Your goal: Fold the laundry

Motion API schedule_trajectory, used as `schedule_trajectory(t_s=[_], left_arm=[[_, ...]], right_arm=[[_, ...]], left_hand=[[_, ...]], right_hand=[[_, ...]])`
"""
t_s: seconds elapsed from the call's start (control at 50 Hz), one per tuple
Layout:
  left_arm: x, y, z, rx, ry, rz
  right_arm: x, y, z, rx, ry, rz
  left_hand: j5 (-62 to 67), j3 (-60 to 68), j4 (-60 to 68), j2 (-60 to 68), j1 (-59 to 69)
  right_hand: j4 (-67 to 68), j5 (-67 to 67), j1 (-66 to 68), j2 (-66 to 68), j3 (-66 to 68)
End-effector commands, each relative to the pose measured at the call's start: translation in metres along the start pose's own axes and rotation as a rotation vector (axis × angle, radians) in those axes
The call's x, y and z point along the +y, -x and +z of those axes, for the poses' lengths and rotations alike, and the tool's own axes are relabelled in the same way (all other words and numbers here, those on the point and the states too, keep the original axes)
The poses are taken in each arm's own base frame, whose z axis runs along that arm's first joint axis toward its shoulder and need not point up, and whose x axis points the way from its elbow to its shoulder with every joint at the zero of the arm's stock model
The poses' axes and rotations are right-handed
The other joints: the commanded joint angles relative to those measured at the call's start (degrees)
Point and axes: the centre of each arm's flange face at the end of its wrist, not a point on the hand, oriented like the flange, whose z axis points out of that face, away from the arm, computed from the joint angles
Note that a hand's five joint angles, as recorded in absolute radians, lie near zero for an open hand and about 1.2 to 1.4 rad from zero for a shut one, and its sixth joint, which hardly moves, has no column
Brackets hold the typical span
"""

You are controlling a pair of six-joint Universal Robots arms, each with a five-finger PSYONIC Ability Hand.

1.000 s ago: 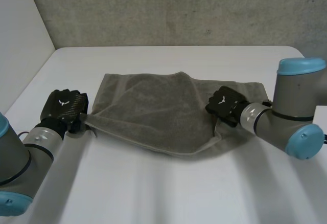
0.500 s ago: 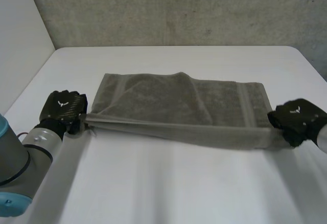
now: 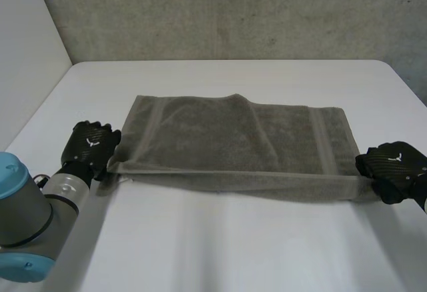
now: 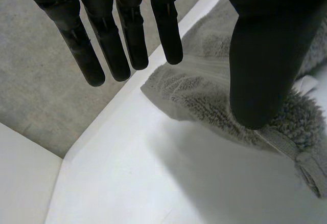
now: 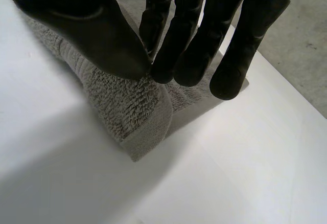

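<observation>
A grey towel (image 3: 227, 139) lies folded in a long band across the white table (image 3: 220, 245). My left hand (image 3: 90, 147) rests at its near left corner. In the left wrist view the fingers (image 4: 117, 35) are straight and spread from the thumb, which hovers over the towel's corner (image 4: 214, 96) without pinching it. My right hand (image 3: 393, 167) is at the near right corner. There the thumb (image 5: 92, 24) and fingertips pinch the towel's thick edge (image 5: 133, 111), lifted slightly off the table.
A rough concrete wall (image 3: 220, 12) stands behind the table's far edge, and a white panel (image 3: 27, 52) borders the left side. The table top reaches well beyond the towel toward me.
My right hand drew its towel corner from the middle out to the right, stretching the fold flat. My left hand let go of its corner and its fingers straightened.
</observation>
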Motion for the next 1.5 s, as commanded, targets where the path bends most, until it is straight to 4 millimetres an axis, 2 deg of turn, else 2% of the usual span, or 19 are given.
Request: schedule_trajectory(t_s=[0.02,0.24,0.3,0.34,0.44,0.48,0.56,0.58,0.6,0.62,0.64,0.66,0.68,0.72,1.04,1.2,1.32,1.5], left_arm=[[0.002,-0.002,-0.002,0.007,0.010,0.024],[0.001,0.002,0.000,-0.002,0.013,0.023],[0.001,0.004,-0.002,-0.004,0.015,0.021],[0.001,0.003,-0.004,0.005,0.023,0.015],[0.001,-0.008,-0.011,0.089,0.048,0.002],[0.000,-0.012,-0.014,0.127,0.055,-0.005],[-0.002,-0.017,-0.021,0.196,0.070,-0.021],[-0.004,-0.017,-0.023,0.215,0.077,-0.028],[-0.005,-0.016,-0.025,0.229,0.092,-0.034],[-0.005,-0.016,-0.025,0.229,0.092,-0.034],[-0.006,-0.016,-0.028,0.243,0.110,-0.041],[-0.006,-0.017,-0.030,0.252,0.122,-0.045],[-0.006,-0.017,-0.030,0.252,0.122,-0.045],[-0.009,-0.016,-0.032,0.254,0.124,-0.055],[-0.017,-0.023,-0.033,0.250,0.075,-0.168],[-0.025,-0.037,-0.018,0.246,-0.032,-0.144],[-0.028,-0.045,-0.008,0.239,-0.036,-0.141],[-0.034,-0.050,0.014,0.172,-0.026,-0.260]], right_arm=[[0.003,-0.003,0.001,0.021,-0.006,0.036],[0.006,-0.016,0.003,0.075,-0.016,0.087],[0.006,-0.015,0.003,0.073,-0.016,0.089],[0.006,-0.014,0.003,0.072,-0.017,0.088],[0.007,-0.012,0.003,0.067,-0.012,0.093],[0.007,-0.012,0.003,0.066,-0.013,0.094],[0.008,-0.010,0.002,0.060,-0.011,0.095],[0.008,-0.010,0.002,0.060,-0.011,0.095],[0.008,-0.010,0.002,0.060,-0.011,0.095],[0.008,-0.009,0.002,0.059,-0.011,0.095],[0.008,-0.009,0.002,0.059,-0.011,0.095],[0.008,-0.009,0.002,0.059,-0.010,0.096],[0.008,-0.009,0.002,0.058,-0.011,0.096],[0.008,-0.009,0.002,0.056,-0.011,0.094],[0.009,-0.007,0.002,0.052,-0.009,0.090],[0.009,-0.006,0.002,0.051,-0.007,0.090],[0.010,-0.005,0.001,0.048,-0.006,0.090],[0.010,-0.005,0.001,0.047,-0.006,0.088]], left_hand=[[3.68,3.45,3.45,3.45,3.30],[5.02,4.80,4.79,4.80,4.64],[12.76,12.53,12.53,12.53,12.38],[31.18,30.95,30.95,30.95,30.80],[44.19,43.96,43.96,43.96,43.81],[44.38,44.16,44.15,44.16,44.00],[41.02,40.79,40.79,40.79,40.64],[34.69,34.47,34.46,34.47,34.31],[22.97,22.75,22.74,22.75,22.59],[22.85,22.63,22.62,22.63,22.47],[7.20,6.97,6.97,6.97,6.82],[-1.28,-1.51,-1.51,-1.51,-1.67],[-1.37,-1.59,-1.60,-1.59,-1.75],[-9.24,-9.46,-9.47,-9.46,-9.62],[-11.46,-11.69,-11.69,-11.69,-11.84],[-11.29,-11.52,-11.52,-11.52,-11.68],[-11.12,-11.35,-11.36,-11.35,-11.51],[-10.28,-10.51,-10.52,-10.51,-10.67]], right_hand=[[3.08,3.17,4.07,2.95,3.07],[3.08,3.17,4.07,2.95,3.07],[3.08,3.17,4.07,2.95,3.07],[3.08,3.17,4.07,2.95,3.07],[3.08,3.17,4.07,2.95,3.07],[3.08,3.17,4.07,2.95,3.07],[3.08,3.17,4.07,2.95,3.07],[3.08,3.17,4.07,2.95,3.07],[3.08,3.17,4.07,2.95,3.07],[3.08,3.17,4.07,2.95,3.07],[3.08,3.17,4.07,2.95,3.07],[3.08,3.17,4.07,2.95,3.07],[3.08,3.17,4.07,2.95,3.07],[3.08,3.17,4.07,2.95,3.07],[3.08,3.17,4.07,2.95,3.07],[3.08,3.17,4.07,2.95,3.07],[3.08,3.17,4.07,2.95,3.07],[3.08,3.17,4.07,2.95,3.07]])
